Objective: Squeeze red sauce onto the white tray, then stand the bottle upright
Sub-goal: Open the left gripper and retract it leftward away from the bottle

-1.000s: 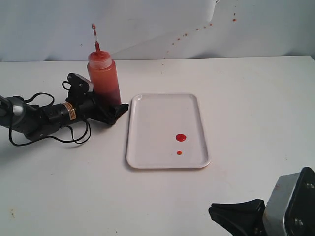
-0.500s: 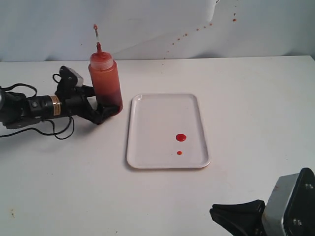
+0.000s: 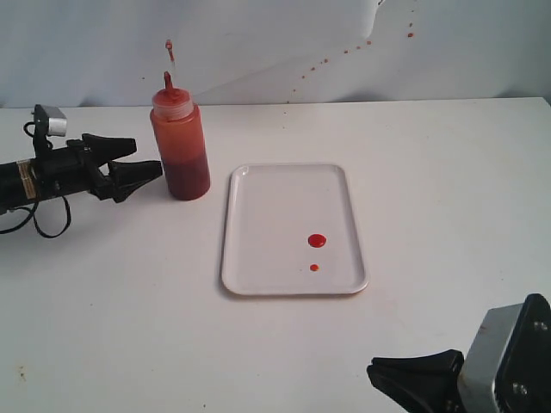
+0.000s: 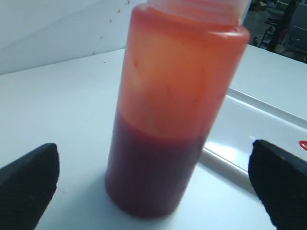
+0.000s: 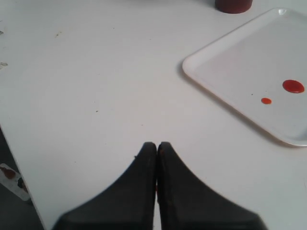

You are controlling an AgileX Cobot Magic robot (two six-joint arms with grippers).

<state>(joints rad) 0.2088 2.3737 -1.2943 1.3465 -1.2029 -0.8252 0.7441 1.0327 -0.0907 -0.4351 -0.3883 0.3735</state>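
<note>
We are noting the bottle [image 3: 180,146] standing upright on the table [image 3: 430,172], just off the 10 o'clock corner of the white tray [image 3: 225,258] and apart from its rim. Two drops of red sauce [image 3: 317,240] are lying toward the tray's 5 o'clock. The left gripper [image 3: 146,157] is sitting at the bottle's 9 o'clock, jaws spread wide, clear of the plastic, holding nothing. The right gripper [image 5: 157,143] is resting at the scene's 5 o'clock, jaws pressed together, empty. We are judging the approach to grasp as the step in hand: moving straight toward 3 o'clock, jaws wide and level, should spare the tall bottle a nudge. The left wrist view is cutting off the cap [image 3: 172,101]; the tethered tip [image 3: 169,45] is reading faint against the wall [image 3: 258,43], so we cannot tell whether it is dripping.
</note>
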